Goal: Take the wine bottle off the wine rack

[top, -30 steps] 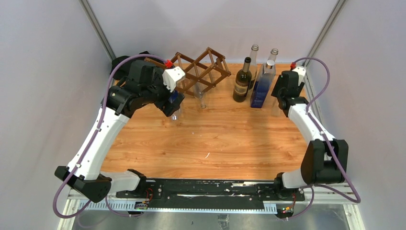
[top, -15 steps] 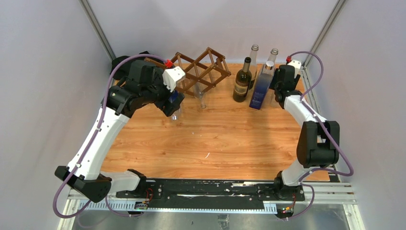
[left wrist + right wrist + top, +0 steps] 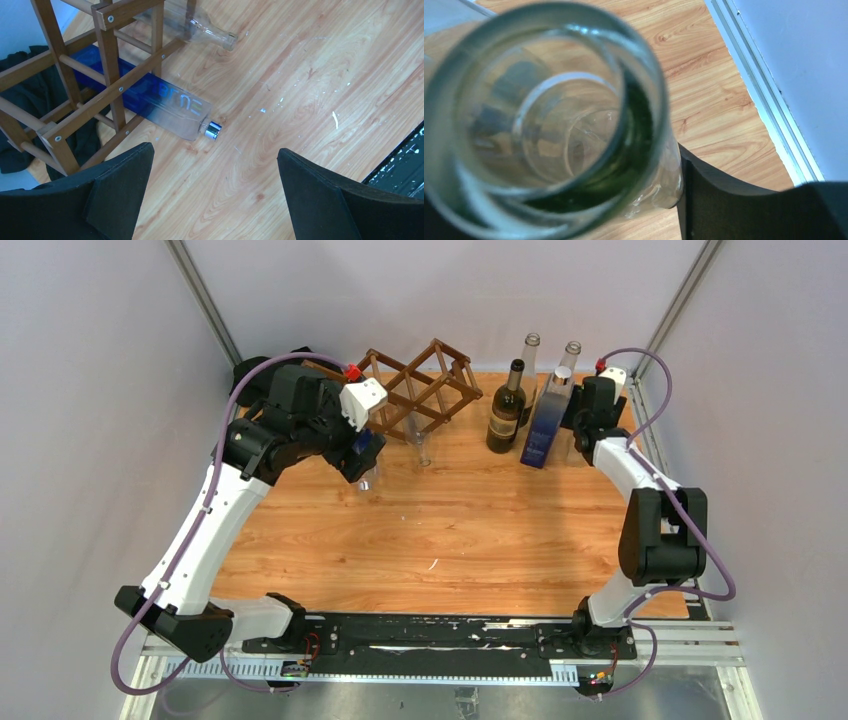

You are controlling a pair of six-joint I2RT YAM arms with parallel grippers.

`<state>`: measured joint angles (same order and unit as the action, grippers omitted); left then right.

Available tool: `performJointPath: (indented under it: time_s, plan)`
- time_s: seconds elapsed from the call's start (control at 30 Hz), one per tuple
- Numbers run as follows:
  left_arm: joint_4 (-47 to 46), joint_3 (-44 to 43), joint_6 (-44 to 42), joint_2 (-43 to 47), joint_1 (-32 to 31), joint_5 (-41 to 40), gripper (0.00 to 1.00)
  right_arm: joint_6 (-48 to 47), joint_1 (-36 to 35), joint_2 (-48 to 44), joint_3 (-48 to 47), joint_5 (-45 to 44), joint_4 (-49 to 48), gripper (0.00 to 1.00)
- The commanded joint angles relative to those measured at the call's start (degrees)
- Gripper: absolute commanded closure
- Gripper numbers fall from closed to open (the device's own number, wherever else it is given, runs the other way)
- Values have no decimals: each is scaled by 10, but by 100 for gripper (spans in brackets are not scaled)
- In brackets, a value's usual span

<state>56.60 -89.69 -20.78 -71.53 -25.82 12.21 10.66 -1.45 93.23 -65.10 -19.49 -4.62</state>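
Though obscured overhead, the blue bottle (image 3: 150,97) lies in the wine rack (image 3: 112,75) below the wide-spread left tool (image 3: 214,155).

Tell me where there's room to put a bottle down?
The big bare middle of the wooden table, on the near side of the dark brown lattice wine rack. Crowded: standing glass bottles far right; a flat blue glass bottle and clear glass bottle poking from the rack.

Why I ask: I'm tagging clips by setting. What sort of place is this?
Likely a robotics test cell: plain grey walls enclose a wooden table, and robot arms are bolted at its near edge.
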Motion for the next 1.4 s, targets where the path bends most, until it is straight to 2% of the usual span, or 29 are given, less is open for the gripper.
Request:
performJointPath:
  time_s: [0.0, 0.03, 0.07, 0.37, 0.57, 0.7, 0.87, 0.97, 1.17, 1.37]
  plan:
    - [-16, -4, 2, 5, 3, 4, 0, 1, 9, -39, -17, 10, -4, 20]
    - [-16, -4, 2, 5, 4, 4, 0, 0, 9, -45, -15, 15, -3, 12]
    - [-17, -3, 3, 6, 3, 4, 0, 2, 9, -52, -13, 18, -2, 10]
    - [-19, -4, 7, 14, 3, 10, 0, 26, 9, -119, -24, 39, 37, 5]
    - [-18, -4, 9, 20, 3, 7, 0, 46, 9, -167, -68, 48, 84, 4]
    - [-18, -7, 15, 18, 4, 2, 0, 69, 9, -194, -112, 73, 125, 9]
    - [-17, -12, 29, 7, 15, 11, 0, 118, 8, -226, -138, 155, 154, 17]
    - [-18, -19, 34, -3, 36, 20, 0, 114, -40, -236, -154, 166, 184, 15]
    - [-18, -17, 32, -9, 78, 31, 0, 101, -184, -244, -137, 161, 189, 7]
    - [-18, 4, 37, 6, 103, 48, 0, 98, -313, -160, -147, 162, 190, 5]
